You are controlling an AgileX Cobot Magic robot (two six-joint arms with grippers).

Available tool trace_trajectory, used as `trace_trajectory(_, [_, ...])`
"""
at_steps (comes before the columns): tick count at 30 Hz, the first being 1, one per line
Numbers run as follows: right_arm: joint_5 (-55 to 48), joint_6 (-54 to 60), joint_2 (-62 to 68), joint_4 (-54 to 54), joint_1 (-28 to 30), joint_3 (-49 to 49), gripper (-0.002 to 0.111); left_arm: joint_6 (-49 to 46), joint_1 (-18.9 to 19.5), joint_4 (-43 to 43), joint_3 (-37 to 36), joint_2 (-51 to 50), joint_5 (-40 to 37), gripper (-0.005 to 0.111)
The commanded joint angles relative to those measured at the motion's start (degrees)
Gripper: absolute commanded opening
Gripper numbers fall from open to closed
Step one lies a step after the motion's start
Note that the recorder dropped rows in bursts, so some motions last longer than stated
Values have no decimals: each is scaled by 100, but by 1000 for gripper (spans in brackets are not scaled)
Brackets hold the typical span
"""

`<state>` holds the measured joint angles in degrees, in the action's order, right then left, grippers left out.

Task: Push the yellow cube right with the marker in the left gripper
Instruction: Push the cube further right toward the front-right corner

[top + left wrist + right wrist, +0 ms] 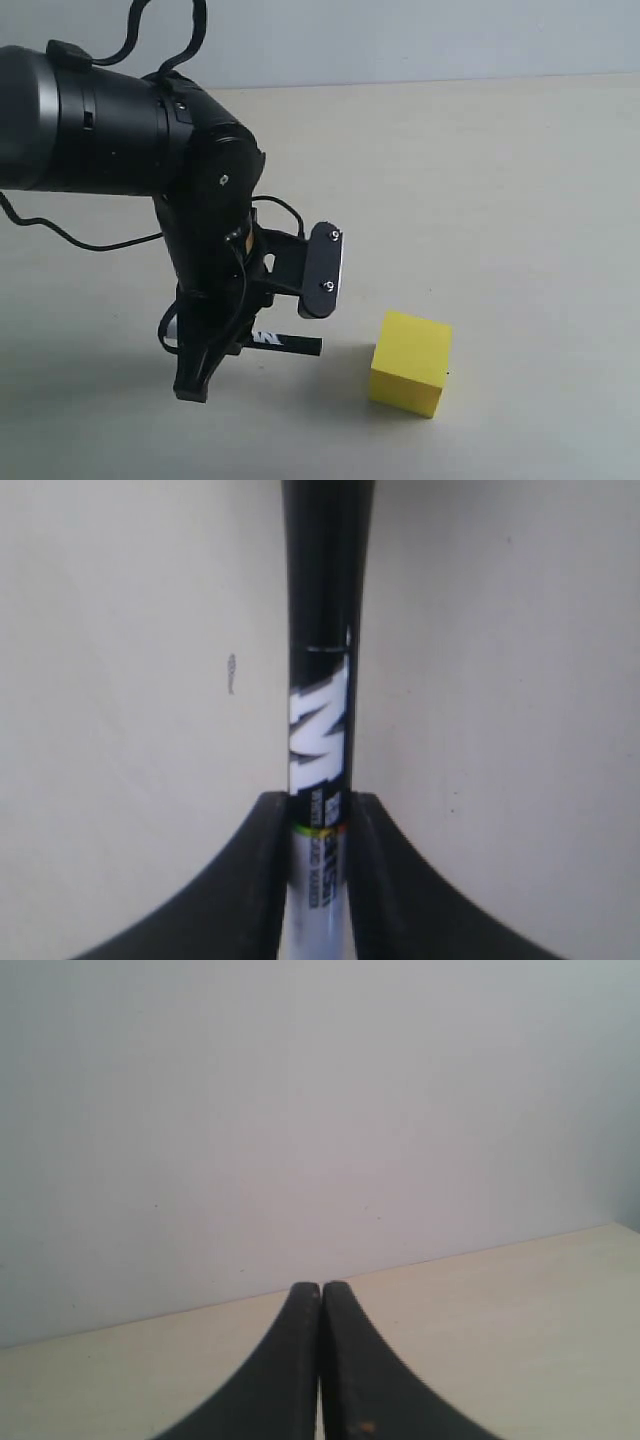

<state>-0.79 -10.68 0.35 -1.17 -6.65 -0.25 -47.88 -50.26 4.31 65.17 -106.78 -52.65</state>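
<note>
Yellow and matte, the cube is seen resting on the bench, right of centre. Just to its left the marker is held low and level, its black end aimed at the cube's near face, with a short strip of bare bench between them. The barrel is clenched in the jaws of the left gripper. The right gripper is shown with jaws pressed together on nothing. The approach is judged nearly done; contact and the whole rightward push are yet to be made.

Plain pale beige tabletop, one yellow cube flat on it, right of centre.
</note>
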Motion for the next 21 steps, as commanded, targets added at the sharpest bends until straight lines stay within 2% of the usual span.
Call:
trace_trajectory(1, [-2, 1, -35, -2, 31, 25, 0, 19, 6, 1, 44, 21, 58, 0])
trace_trajectory(11, [-2, 1, -35, -2, 31, 25, 0, 19, -81, -177, 44, 8, 543, 0])
trace_trajectory(21, [-2, 1, -35, -2, 31, 25, 0, 19, -643, -351, 44, -212, 969, 0])
